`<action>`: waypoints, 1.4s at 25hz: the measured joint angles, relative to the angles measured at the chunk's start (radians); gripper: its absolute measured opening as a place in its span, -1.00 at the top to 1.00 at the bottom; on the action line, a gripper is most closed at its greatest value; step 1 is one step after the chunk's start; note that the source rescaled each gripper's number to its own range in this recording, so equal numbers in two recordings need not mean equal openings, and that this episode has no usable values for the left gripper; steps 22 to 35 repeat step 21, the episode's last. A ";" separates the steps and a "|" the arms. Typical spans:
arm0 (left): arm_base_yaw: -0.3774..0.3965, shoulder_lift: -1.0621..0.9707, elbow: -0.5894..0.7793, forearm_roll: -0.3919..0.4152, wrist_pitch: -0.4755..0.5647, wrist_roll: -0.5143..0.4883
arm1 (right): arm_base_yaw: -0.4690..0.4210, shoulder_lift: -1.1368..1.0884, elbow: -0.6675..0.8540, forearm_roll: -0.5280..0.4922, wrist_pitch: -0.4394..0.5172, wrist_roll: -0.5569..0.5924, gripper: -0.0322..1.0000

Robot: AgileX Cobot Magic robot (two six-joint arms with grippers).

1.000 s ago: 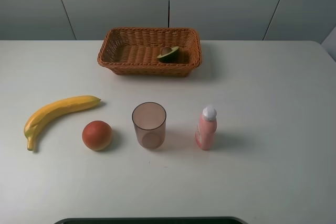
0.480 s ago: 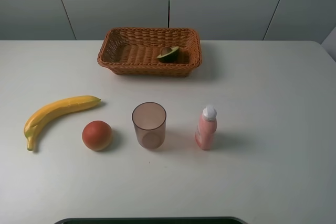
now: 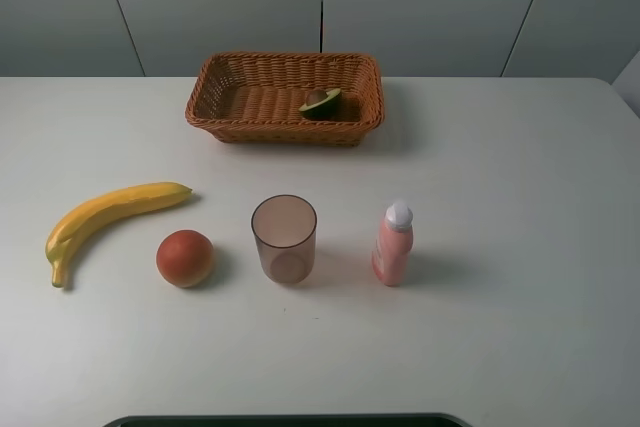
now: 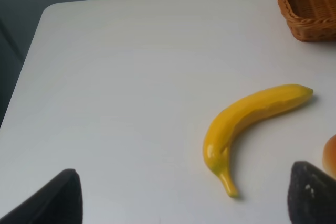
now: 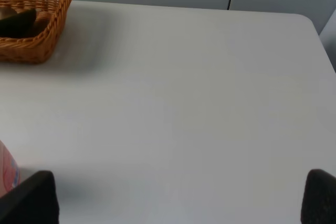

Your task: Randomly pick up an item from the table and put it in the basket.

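The halved avocado (image 3: 320, 102) lies inside the wicker basket (image 3: 280, 130) near its right end, at the back of the white table (image 3: 500, 197). It also shows in the right wrist view (image 5: 18, 22), in the basket's corner (image 5: 42, 40). Neither arm shows in the exterior high view. My left gripper (image 4: 181, 203) is closed and empty, low over the table's left side near the banana. My right gripper (image 5: 176, 200) is open and empty over the bare right side of the table. The basket's corner (image 4: 307, 3) shows in the left wrist view.
A yellow banana (image 3: 110, 212) lies at the left, also in the left wrist view (image 4: 252, 116). A round orange-red fruit (image 3: 185, 258), a translucent brown cup (image 3: 284, 238) and a pink bottle (image 3: 393, 244) stand in a row in front.
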 joint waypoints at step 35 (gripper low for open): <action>0.000 0.000 0.000 0.000 0.000 0.000 | 0.000 -0.005 0.000 0.000 -0.002 0.000 -1.00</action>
